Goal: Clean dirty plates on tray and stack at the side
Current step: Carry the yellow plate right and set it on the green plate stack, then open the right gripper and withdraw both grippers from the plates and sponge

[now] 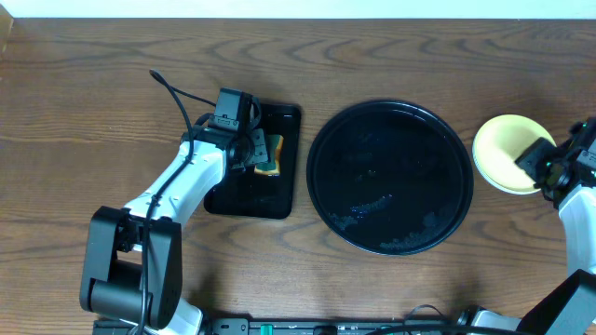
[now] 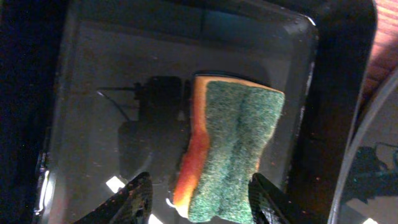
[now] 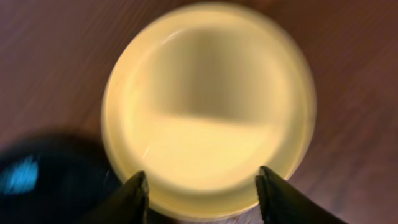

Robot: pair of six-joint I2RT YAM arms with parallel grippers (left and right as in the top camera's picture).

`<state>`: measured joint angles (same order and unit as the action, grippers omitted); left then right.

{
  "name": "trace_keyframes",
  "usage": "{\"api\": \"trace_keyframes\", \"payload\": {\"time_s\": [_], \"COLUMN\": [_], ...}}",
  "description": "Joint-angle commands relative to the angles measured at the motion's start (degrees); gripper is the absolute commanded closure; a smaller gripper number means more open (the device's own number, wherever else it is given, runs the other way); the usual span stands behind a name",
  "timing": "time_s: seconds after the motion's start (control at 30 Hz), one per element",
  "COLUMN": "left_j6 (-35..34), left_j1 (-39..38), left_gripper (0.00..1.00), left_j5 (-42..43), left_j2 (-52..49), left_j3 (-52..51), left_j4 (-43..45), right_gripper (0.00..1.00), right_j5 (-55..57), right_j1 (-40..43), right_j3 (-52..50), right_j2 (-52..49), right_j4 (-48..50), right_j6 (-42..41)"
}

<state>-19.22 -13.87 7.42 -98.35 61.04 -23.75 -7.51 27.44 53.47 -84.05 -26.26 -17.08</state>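
The round black tray [image 1: 391, 140] sits mid-table, wet with droplets, with no plate on it. A pale yellow plate [image 1: 501, 147] rests on the table to its right; it fills the blurred right wrist view [image 3: 208, 106] and looks clean. No light blue plate shows. My right gripper [image 1: 537, 156] [image 3: 204, 196] is open, its fingers spread above the plate's near edge. My left gripper [image 1: 259, 149] [image 2: 202, 202] is open over a green-and-orange sponge [image 1: 270, 158] [image 2: 230, 143], with one finger on each side of the sponge's near end.
The sponge lies in a small rectangular black tray [image 1: 237, 197] [image 2: 106, 93] holding water, left of the round tray. The round tray's rim shows at the right edge of the left wrist view [image 2: 373, 162] and at the lower left of the right wrist view [image 3: 37, 174].
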Motion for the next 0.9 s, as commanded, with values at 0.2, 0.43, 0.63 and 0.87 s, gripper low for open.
{"api": "trace_keyframes", "payload": {"time_s": [0.2,0.43,0.63,0.87], "left_j6": [0.8,0.8,0.8,1.6], "left_j1": [2.8,9.2,11.0,10.9], "left_gripper": [0.33,0.32,0.32,0.31], "left_j5": [-5.8,-5.8,-8.1,-8.1], "left_j2": [6.4,14.3,23.5,39.8], "left_j3": [-0.4,-0.4,-1.7,-8.2], "left_j4": [-5.4,-20.2,-24.4,-21.6], "right_gripper": [0.12,0.14,0.05,0.01], "right_j5": [-9.6,-1.6,-0.1,2.4], "right_j1": [-6.7,-14.1,-17.7,-19.2], "right_j3": [0.1,0.1,0.0,-5.1], "right_j2": [0.0,4.8,15.7,31.3], "right_j4": [-9.2,-16.0,-18.8,-16.8], "right_j6": [13.0,13.6,13.5,13.5]}}
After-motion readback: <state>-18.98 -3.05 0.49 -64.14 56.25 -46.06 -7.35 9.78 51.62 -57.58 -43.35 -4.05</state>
